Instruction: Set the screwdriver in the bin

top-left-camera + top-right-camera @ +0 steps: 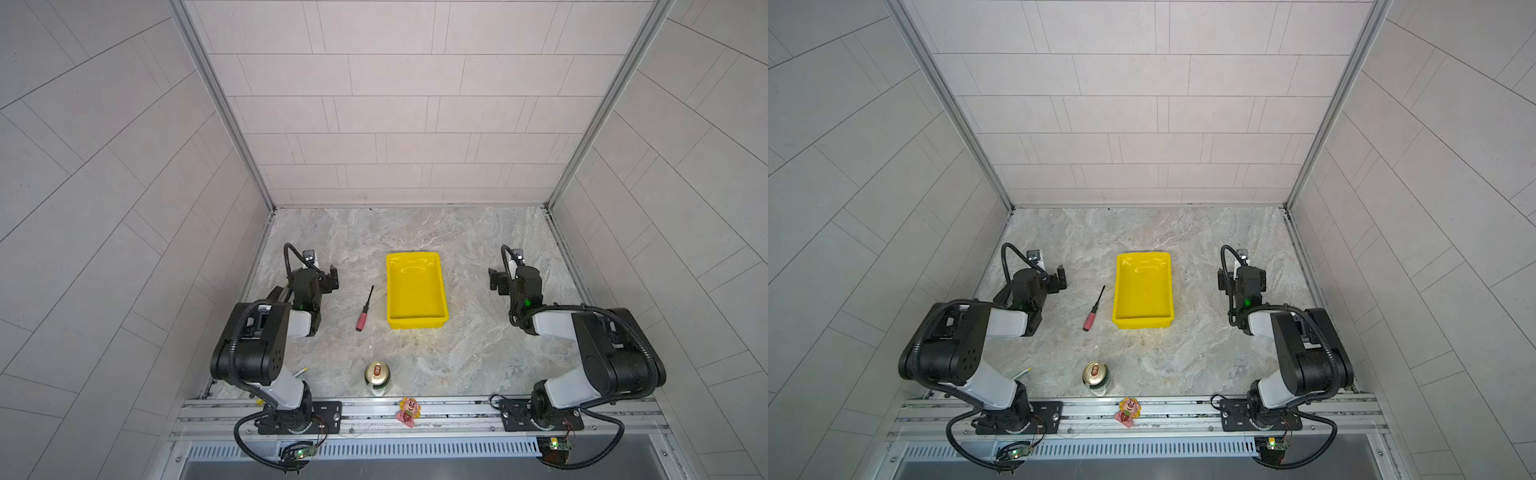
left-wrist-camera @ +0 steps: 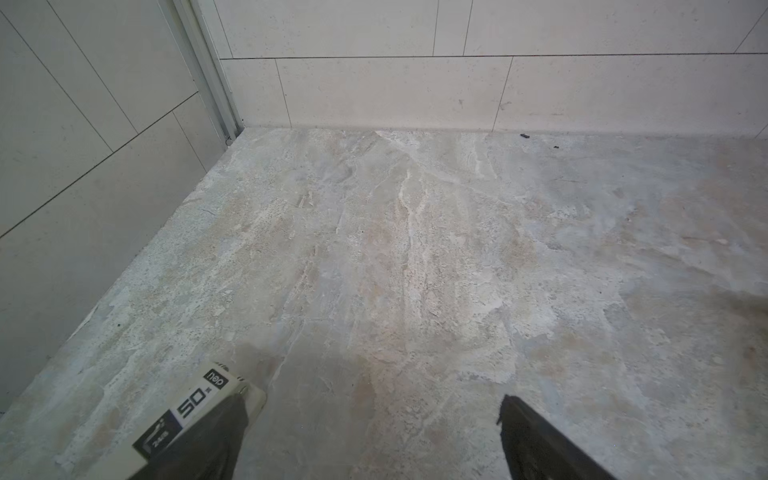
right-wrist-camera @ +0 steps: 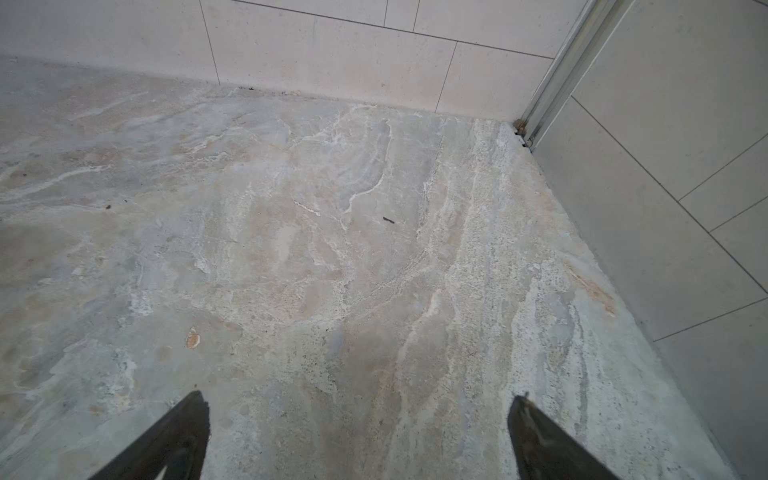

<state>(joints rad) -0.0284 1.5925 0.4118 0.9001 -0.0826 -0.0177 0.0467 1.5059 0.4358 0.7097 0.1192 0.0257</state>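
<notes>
both grippers released, empty. i'd drop the left gripper (image 1: 330,279) across the screwdriver (image 1: 364,310) handle, beside the bin (image 1: 415,291).

Both arms sit folded back on their bases at the near rail, elbows raised, forearms reaching away from the camera, one arm to each side of the desk. The left claw (image 1: 330,279) hangs low with its jaws spread wide, and the left wrist view confirms it (two dark fingers (image 2: 536,440) far apart, nothing between them). The right claw (image 1: 495,281) mirrors it, turned inward, jaws just as wide in the right wrist view, fingertips (image 3: 178,432) holding nothing. Neither claw touches anything.
</notes>
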